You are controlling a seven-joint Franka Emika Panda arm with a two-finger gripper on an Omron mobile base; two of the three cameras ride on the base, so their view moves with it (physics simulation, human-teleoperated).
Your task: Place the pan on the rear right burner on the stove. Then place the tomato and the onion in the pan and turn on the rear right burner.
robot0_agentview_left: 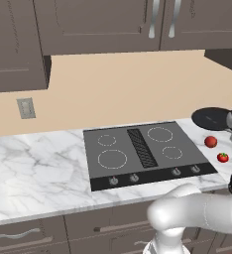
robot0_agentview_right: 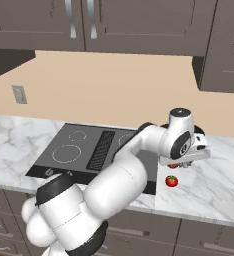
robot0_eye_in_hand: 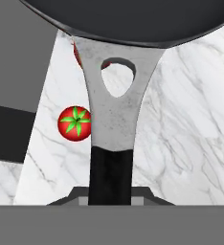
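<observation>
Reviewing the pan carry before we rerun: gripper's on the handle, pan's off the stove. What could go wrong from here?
1. The gripper pinches only the end of the dark handle, so the round black frying pan could tilt or slip.
2. The bright red green-topped tomato and duller red onion lie beside the carry path; a low pan could knock them.
3. The rear right burner ring could be missed.

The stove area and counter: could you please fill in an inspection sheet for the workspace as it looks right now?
Surface: white marble counter with the stove set in; all four rings bare.
Job's things: pan right of the stove, off the rear right burner; handle runs down between the finger tips. Tomato and onion on the counter, apart.
Clutter: a dark object on the counter at far right, partly in view.
Grippers: gripper shut on the pan handle.
Cables: nothing seen.
Surroundings: dark cabinets above, beige wall, wall outlet.
</observation>
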